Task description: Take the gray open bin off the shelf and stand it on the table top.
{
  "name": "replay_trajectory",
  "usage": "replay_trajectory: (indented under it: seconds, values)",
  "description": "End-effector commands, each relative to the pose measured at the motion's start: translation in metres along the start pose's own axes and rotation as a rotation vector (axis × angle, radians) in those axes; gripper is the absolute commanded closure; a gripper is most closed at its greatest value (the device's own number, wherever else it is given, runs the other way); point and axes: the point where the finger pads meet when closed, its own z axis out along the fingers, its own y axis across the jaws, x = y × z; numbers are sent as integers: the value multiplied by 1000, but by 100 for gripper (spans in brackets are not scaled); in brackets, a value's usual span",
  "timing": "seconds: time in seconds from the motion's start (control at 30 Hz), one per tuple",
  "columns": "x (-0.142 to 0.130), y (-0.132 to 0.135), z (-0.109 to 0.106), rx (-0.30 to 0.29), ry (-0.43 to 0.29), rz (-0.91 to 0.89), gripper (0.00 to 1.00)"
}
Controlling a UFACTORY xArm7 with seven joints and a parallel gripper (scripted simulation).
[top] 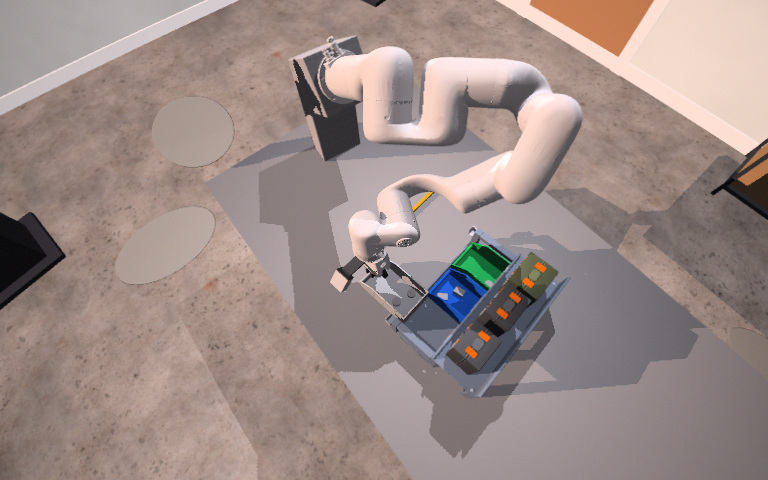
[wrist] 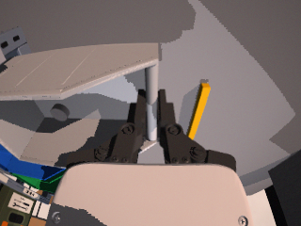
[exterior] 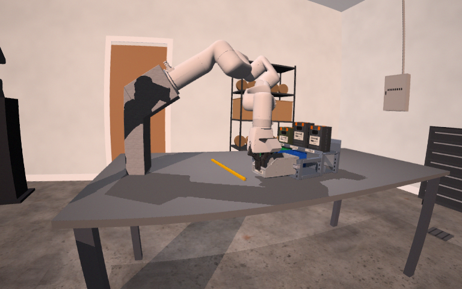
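Gray open bin (top: 403, 310) (exterior: 280, 167) (wrist: 80, 71) hangs tilted; gripper (top: 380, 273) (exterior: 260, 167) (wrist: 151, 101) grips its front rim.

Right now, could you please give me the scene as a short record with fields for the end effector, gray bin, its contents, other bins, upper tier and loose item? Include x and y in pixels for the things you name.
end effector: (top: 384, 275) (exterior: 260, 168) (wrist: 151, 101) closed on the gray bin's front wall
gray bin: (top: 376, 298) (exterior: 280, 167) (wrist: 89, 68) out in front of the shelf (top: 416, 345) (exterior: 308, 173); full contact with the table unclear
contents: dark round parts (top: 411, 293) (wrist: 59, 112)
other bins: blue (top: 447, 305) (exterior: 293, 153) and green (top: 475, 260), side by side on the shelf
upper tier: three cases with orange latches
loose item: yellow stick (top: 423, 202) (exterior: 228, 169) (wrist: 199, 110) on the table
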Motion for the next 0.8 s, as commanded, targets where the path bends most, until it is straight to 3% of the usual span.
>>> replay_trajectory:
  seconds: [0.0,0.77]
  values:
    - [1,0,-1,0,3,1,100]
    - [1,0,10,0,3,1,100]
